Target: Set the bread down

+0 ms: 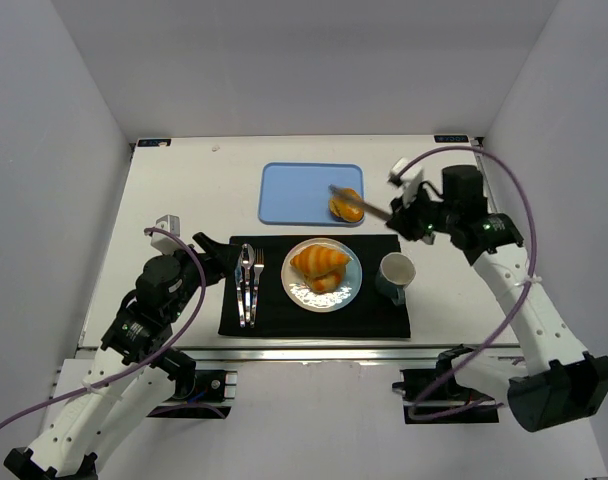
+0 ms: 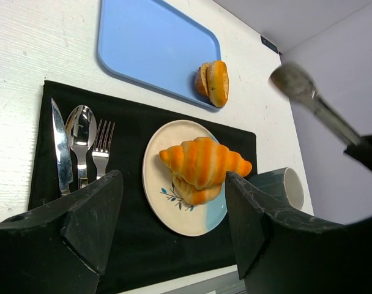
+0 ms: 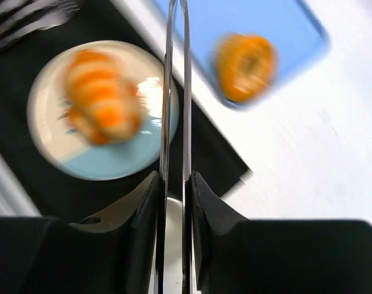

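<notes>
**Bread placement partly done**

The left gripper is held wide open and empty beside the cutlery. Two croissants are already set on the plate. A roll is left at the tray's 4 o'clock corner. Empty tongs are clamped in the right gripper.

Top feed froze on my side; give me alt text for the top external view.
The right tool holds tongs out over a bread roll on the blue tray. Nearer the arms, a black mat carries a plate with two croissants, cutlery on its left and a mug on its right. The left tool sits by the mat's left edge.
</notes>
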Controlling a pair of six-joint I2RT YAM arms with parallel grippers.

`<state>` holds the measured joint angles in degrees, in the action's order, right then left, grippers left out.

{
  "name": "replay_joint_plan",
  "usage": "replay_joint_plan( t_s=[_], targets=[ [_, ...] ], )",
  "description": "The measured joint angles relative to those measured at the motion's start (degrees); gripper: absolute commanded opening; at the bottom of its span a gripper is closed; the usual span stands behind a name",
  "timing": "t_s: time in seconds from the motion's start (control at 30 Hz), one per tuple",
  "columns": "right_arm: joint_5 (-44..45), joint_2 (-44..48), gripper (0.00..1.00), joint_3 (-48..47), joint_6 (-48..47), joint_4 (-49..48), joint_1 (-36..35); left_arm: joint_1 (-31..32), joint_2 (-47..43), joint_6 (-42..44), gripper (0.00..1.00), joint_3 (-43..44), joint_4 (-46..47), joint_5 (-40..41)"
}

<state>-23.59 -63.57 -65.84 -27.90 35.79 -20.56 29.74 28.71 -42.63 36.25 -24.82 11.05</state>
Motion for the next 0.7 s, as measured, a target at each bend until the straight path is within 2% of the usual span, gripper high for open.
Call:
replay_joint_plan(
  t_s=[0.17, 0.3, 0.43, 0.57, 0.67, 0.7],
  targets=[
    [4.42, -4.17, 0.27, 1.79, 8.55, -7.58, 16.52, 0.0, -0.02, 0.15, 0.77, 0.0, 0.02, -0.15],
    [10.82, -5.6, 0.31, 11.61, 12.7, -16.17, 25.49, 0.0, 0.09, 0.17, 0.77, 0.0, 0.63, -0.74],
    [16.59, -8.85, 0.38, 23.26, 14.47, -22.99, 26.82, 0.0, 0.55, 0.17, 0.77, -0.02, 1.66, -1.4],
    [18.99, -16.28, 0.45, 25.79, 15.5, -25.83, 26.99, 0.0, 1.81, 0.22, 0.77, -0.02, 2.71, -2.71],
    [18.99, -20.48, 0.56, 25.64, 15.82, -27.12, 27.76, 0.0, 2.51, 0.22, 0.77, -0.15, 3.02, -3.63],
    [18.84, -21.49, 0.68, 25.44, 15.72, -27.06, 28.09, 0.0, 2.6, 0.22, 0.78, -0.22, 3.06, -4.0]
  ],
)
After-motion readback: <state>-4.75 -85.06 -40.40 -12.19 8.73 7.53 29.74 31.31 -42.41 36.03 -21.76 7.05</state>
